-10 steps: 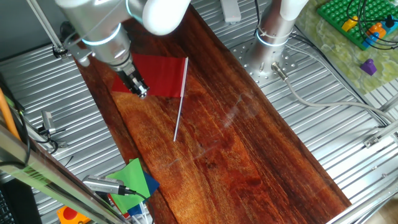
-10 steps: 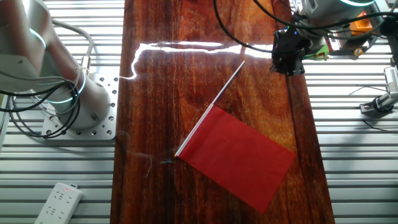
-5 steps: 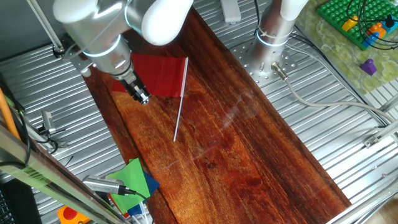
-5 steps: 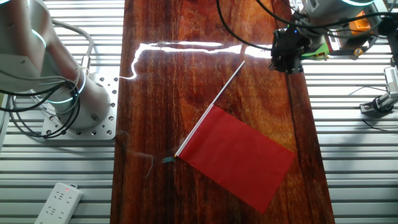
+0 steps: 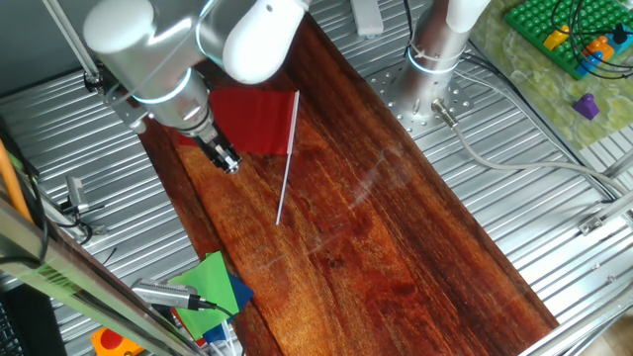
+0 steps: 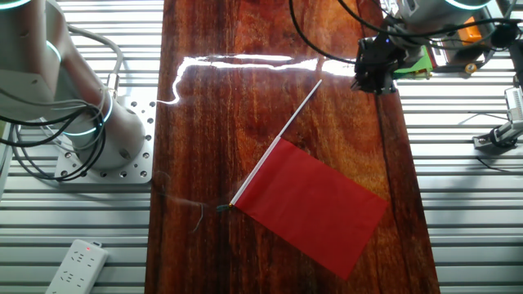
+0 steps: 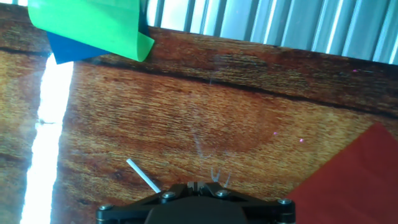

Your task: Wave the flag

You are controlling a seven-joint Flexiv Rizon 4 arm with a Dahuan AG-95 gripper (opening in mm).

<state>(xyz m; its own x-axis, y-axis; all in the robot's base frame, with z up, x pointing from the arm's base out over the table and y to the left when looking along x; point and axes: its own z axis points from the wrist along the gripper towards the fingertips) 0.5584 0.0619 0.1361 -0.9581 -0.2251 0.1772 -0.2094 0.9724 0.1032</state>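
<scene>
The flag lies flat on the wooden board [image 5: 396, 247]. Its red cloth [image 5: 252, 119] is at the far end, and its thin white stick [image 5: 285, 188] points down the board. It also shows in the other fixed view, cloth [image 6: 315, 204] and stick [image 6: 296, 116]. My gripper [image 5: 227, 161] hovers over the board left of the stick, beside the cloth's edge, apart from both. In the other fixed view the gripper [image 6: 376, 79] is right of the stick's free end. In the hand view the jaws [image 7: 202, 185] are together and empty, with the stick tip [image 7: 143, 176] to the left and a cloth corner [image 7: 354, 180] to the right.
Green and blue sheets [image 5: 213, 282] lie at the board's near left edge, also in the hand view [image 7: 93, 25]. A second arm's base [image 5: 435, 49] stands on the ribbed metal table. A power strip [image 6: 73, 265] and a green brick plate [image 5: 564, 35] lie off the board.
My gripper has shifted a little along the board, away from the cloth and toward the stick's free end. The flag has not moved.
</scene>
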